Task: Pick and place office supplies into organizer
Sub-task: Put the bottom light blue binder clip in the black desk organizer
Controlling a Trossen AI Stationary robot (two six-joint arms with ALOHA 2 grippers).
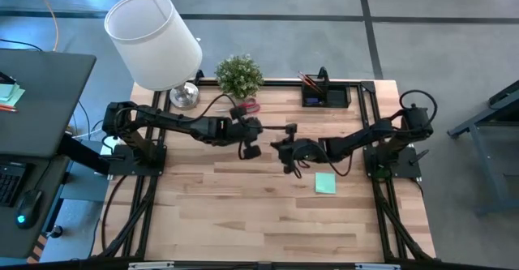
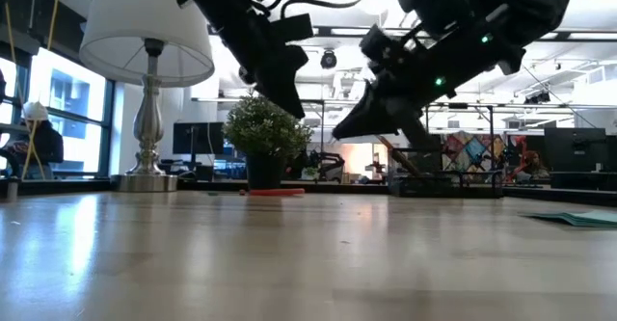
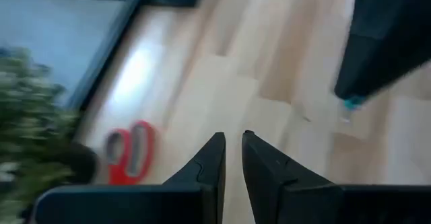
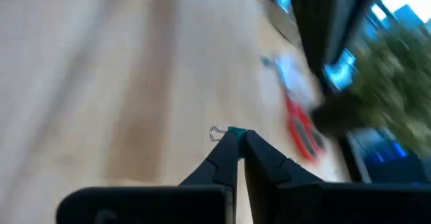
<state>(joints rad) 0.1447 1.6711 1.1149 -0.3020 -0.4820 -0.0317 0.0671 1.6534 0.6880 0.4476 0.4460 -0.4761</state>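
My right gripper (image 4: 239, 133) hovers above the middle of the table (image 1: 243, 213), shut on a small teal clip (image 4: 234, 130). Just to its left, my left gripper (image 3: 230, 138) hangs above the table with a narrow gap between its fingers and nothing in it. Red-handled scissors (image 1: 248, 106) lie flat on the table in front of the potted plant. A mint-green sticky-note pad (image 1: 325, 183) lies flat, nearer than the right gripper. The black organizer (image 1: 326, 96) stands at the far edge with pencils (image 1: 309, 81) upright in it. My right gripper pinches the teal clip's body (image 4: 235, 131) between its two fingers. The clip's wire loop (image 4: 215, 134) sticks out to one side. The fingers slant down from the table's right side, and the clip is clear of the table.
A white-shaded lamp (image 1: 156, 39) and a green potted plant (image 1: 239, 75) stand along the far edge, left of the organizer. Black frame rails (image 1: 375, 189) run along the table's sides. Bare wood lies across the near half.
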